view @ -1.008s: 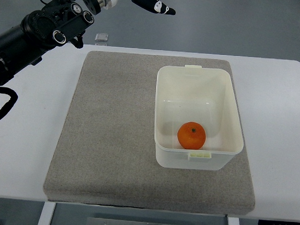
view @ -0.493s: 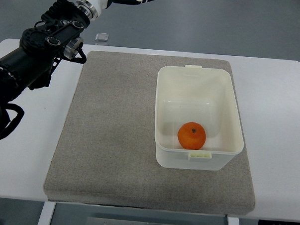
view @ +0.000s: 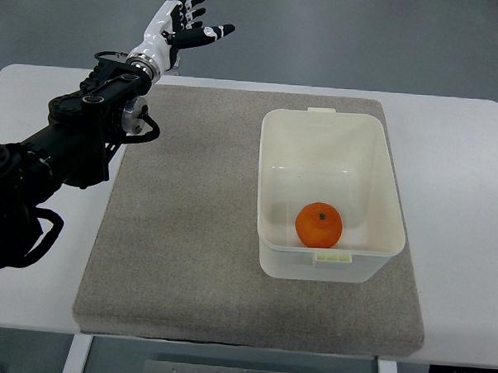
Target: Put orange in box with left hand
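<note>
An orange lies inside the white plastic box, near its front wall. The box stands on the right half of a grey mat. My left hand hangs above the table's far left edge, well away from the box, its white-and-black fingers spread and holding nothing. Its black arm runs down to the picture's left edge. No right arm shows.
The mat lies on a white table. A small clear object sits on the table just behind the mat's far left corner, below my left hand.
The left arm has drawn back toward the left and nearer the camera, and the hand has come down into full view with its fingers spread. Orange and box have not moved.
</note>
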